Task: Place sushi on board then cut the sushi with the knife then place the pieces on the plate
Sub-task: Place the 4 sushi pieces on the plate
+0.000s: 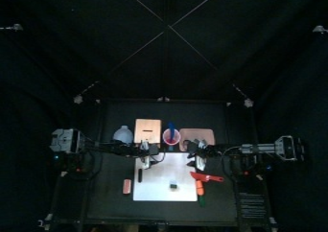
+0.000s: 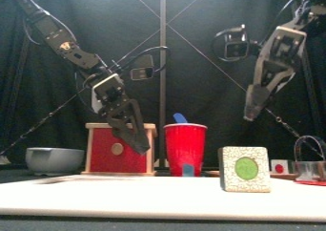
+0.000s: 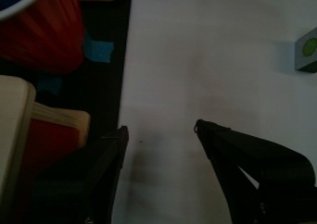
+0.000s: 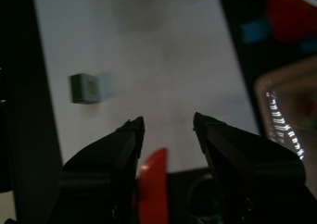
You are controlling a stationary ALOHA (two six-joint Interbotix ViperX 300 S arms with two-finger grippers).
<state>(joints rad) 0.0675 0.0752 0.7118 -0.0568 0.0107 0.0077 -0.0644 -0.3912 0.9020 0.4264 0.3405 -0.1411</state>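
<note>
A small sushi piece point(image 1: 175, 187) stands on the white cutting board point(image 1: 160, 199); from the front it shows a pale speckled face with a green centre point(image 2: 245, 168). The red knife point(image 1: 205, 177) lies at the board's right edge, and in the right wrist view it shows low between the jaws point(image 4: 151, 183). My left gripper point(image 1: 152, 160) hangs open above the board's back left, nothing in it point(image 3: 161, 144). My right gripper point(image 1: 195, 163) is open too, raised above the board's right side point(image 4: 169, 126). The sushi piece point(image 4: 83, 87) sits apart from both. The pink tray point(image 1: 195, 135) lies at the back.
Along the back stand a blue-grey bowl point(image 1: 122, 134), a wooden box with a red drawer front point(image 2: 121, 145), and a red cup point(image 2: 185, 145) holding a blue knife point(image 2: 180, 118). A metal cutter point(image 2: 310, 164) sits at the right. A small reddish thing point(image 1: 127, 186) lies left of the board.
</note>
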